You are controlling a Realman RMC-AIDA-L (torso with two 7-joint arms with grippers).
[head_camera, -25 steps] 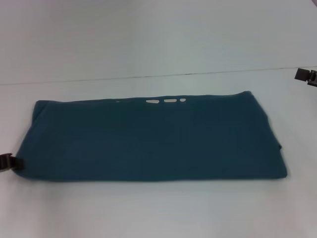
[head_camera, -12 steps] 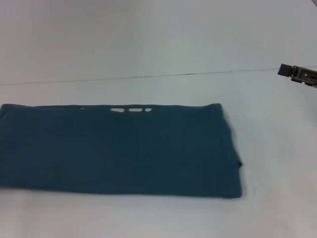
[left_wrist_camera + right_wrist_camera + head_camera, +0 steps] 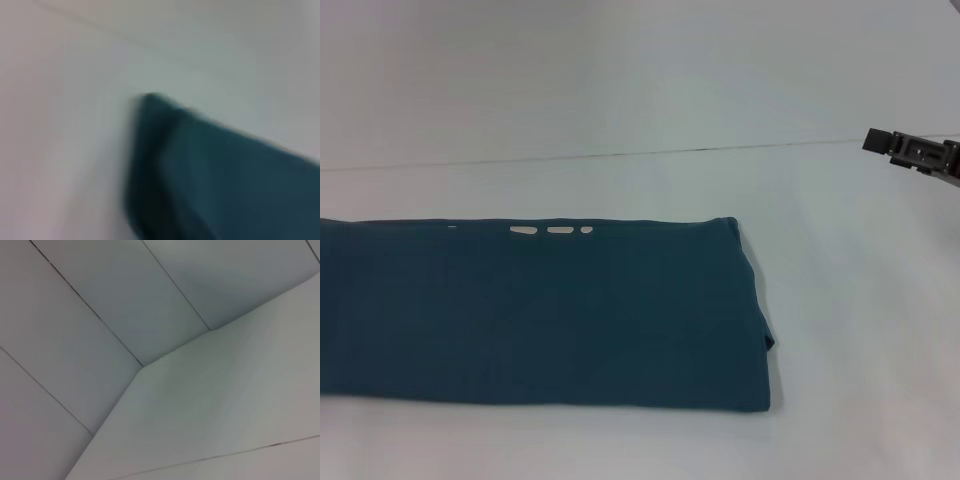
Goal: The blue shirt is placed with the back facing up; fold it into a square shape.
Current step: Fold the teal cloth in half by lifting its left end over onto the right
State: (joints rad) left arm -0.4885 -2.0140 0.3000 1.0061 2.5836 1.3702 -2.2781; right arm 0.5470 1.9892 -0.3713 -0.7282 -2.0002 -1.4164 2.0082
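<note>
The dark teal-blue short-sleeved knit shirt lies flat on the pale white counter, already doubled into a long band. Its left end runs out of the head view, and its right end stops well short of the right pincer. That pincer hangs above the counter, off beyond the band's right end and farther back, well apart from the cloth. I can't tell whether it is spread or pressed together, since only its dark tip shows. The left pincer isn't visible at all. Its wrist camera looks down on a folded corner of the shirt, blurred, so that arm is probably near the left end.

The fabric looks soft, light and limp. It should drape and sag the moment it is lifted, and the stacked layers may slide over each other. A sound hold would pinch all the layers together at the two corners of the right end — then carry that end across toward the left to make the square.
</note>
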